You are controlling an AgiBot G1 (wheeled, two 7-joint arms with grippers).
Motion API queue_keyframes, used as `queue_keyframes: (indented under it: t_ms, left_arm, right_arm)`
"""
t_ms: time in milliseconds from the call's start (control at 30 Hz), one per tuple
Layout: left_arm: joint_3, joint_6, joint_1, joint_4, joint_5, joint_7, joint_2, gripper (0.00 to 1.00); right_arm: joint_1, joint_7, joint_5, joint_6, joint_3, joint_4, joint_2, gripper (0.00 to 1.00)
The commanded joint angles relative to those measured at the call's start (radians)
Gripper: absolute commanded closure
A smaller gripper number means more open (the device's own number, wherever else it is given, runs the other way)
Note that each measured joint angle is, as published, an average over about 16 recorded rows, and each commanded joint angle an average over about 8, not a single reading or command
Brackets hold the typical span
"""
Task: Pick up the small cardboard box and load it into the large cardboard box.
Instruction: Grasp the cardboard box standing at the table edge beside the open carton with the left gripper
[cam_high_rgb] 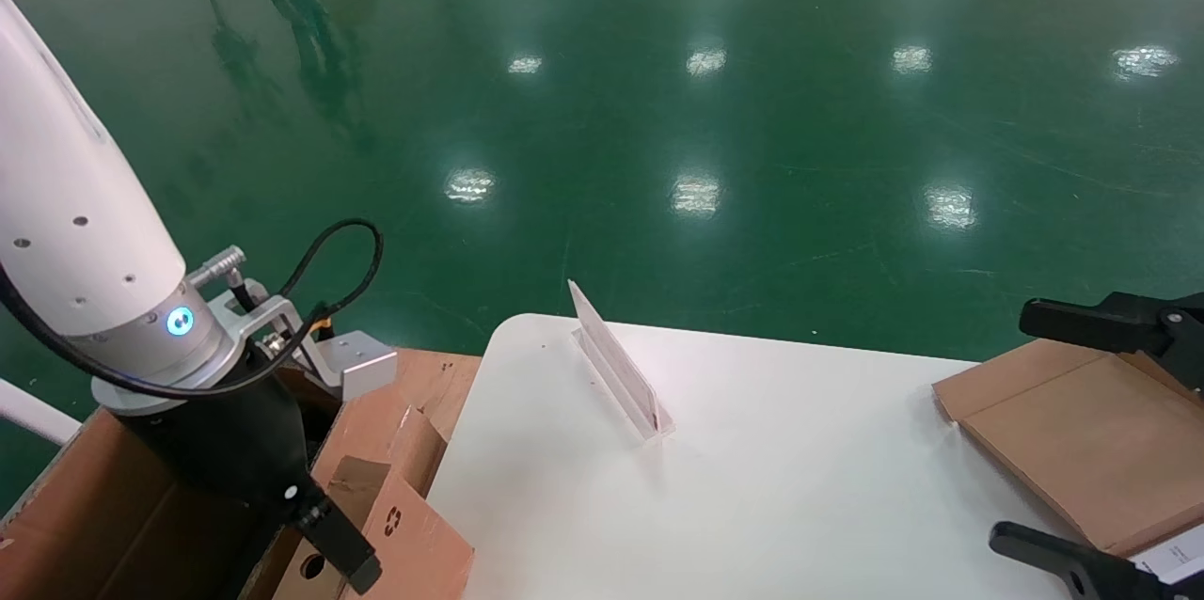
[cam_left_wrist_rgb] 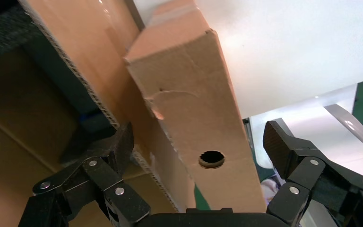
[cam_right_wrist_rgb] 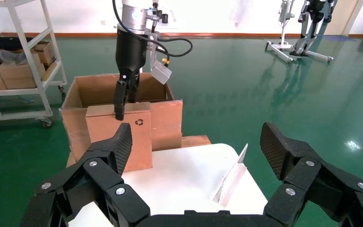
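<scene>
brown cardboard fills the near left corner of the head view: the small cardboard box [cam_high_rgb: 400, 534] stands on edge there, its black recycling symbol and round punched hole showing, at the rim of the large cardboard box [cam_high_rgb: 85, 506] and just beside the edge of the white surface [cam_high_rgb: 752, 487]. the left pincer [cam_high_rgb: 320, 534] comes down over the slim box's top edge; in the left wrist view its fingers [cam_left_wrist_rgb: 118, 151] stand wide with the box [cam_left_wrist_rgb: 203, 123] between them, one finger clearly apart from it, and whether the other touches cannot be told. seen from the right wrist, the slim box [cam_right_wrist_rgb: 123, 132] stands upright against the front wall of the big carton [cam_right_wrist_rgb: 165, 118], whose flaps are open.

near the right edge of the head view the right pincer [cam_high_rgb: 1091, 440] hovers with its fingers [cam_right_wrist_rgb: 113, 146] spread wide and nothing between them, over a flat cardboard package [cam_high_rgb: 1082, 435] lying on the surface with a white label at its near corner. farther toward the middle of the surface a clear stand [cam_high_rgb: 621, 379] is set upright. beyond it stretches the green floor [cam_high_rgb: 705, 111], and the right wrist view shows a white cart [cam_right_wrist_rgb: 19, 71] with boxes on it.
</scene>
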Motion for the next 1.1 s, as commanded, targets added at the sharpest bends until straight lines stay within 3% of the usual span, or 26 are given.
queue_keyframes:
  t_ms: [33,400,533,667,800,1100]
  left_arm:
    - [0.003,-0.004,0.006,0.000,-0.008,-0.002,-0.005,0.00]
    - [0.014,-0.020,0.040,0.000,-0.015,0.009,-0.010,0.00]
    - [0.016,-0.022,0.046,0.000,-0.015,0.012,-0.009,0.50]
    - [0.017,-0.024,0.049,0.000,-0.015,0.014,-0.009,1.00]
    - [0.018,-0.025,0.051,0.000,-0.014,0.015,-0.009,1.00]
    - [0.019,-0.026,0.055,0.000,-0.016,0.016,-0.009,1.00]
  right_arm:
    - [0.000,0.000,0.000,0.000,0.000,0.000,0.000,0.00]
    - [0.000,0.000,0.000,0.000,0.000,0.000,0.000,0.00]
    - [0.000,0.000,0.000,0.000,0.000,0.000,0.000,0.00]
    - [0.000,0.000,0.000,0.000,0.000,0.000,0.000,0.47]
    - [0.000,0.000,0.000,0.000,0.000,0.000,0.000,0.97]
    - [0.000,0.000,0.000,0.000,0.000,0.000,0.000,1.00]
